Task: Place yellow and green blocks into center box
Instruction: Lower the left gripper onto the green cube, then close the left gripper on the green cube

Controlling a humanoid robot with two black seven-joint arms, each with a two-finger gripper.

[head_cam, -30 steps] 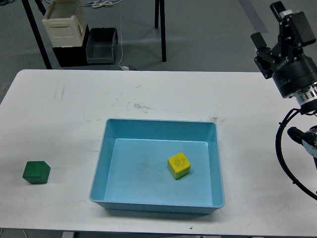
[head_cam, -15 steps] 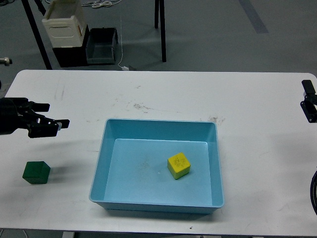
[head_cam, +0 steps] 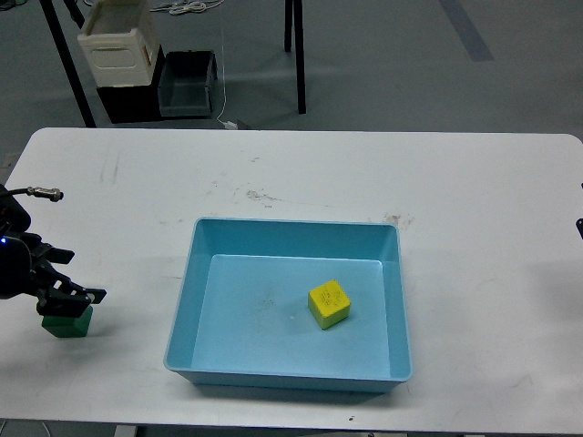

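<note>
With the yellow block (head_cam: 329, 304) lying in the box (head_cam: 187, 314), the green block (head_cam: 67, 322) is below the open, empty left hand (head_cam: 68, 299).

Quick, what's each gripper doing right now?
Left gripper: over the green block, open or closed cannot be told.
Right gripper: out of view.
</note>
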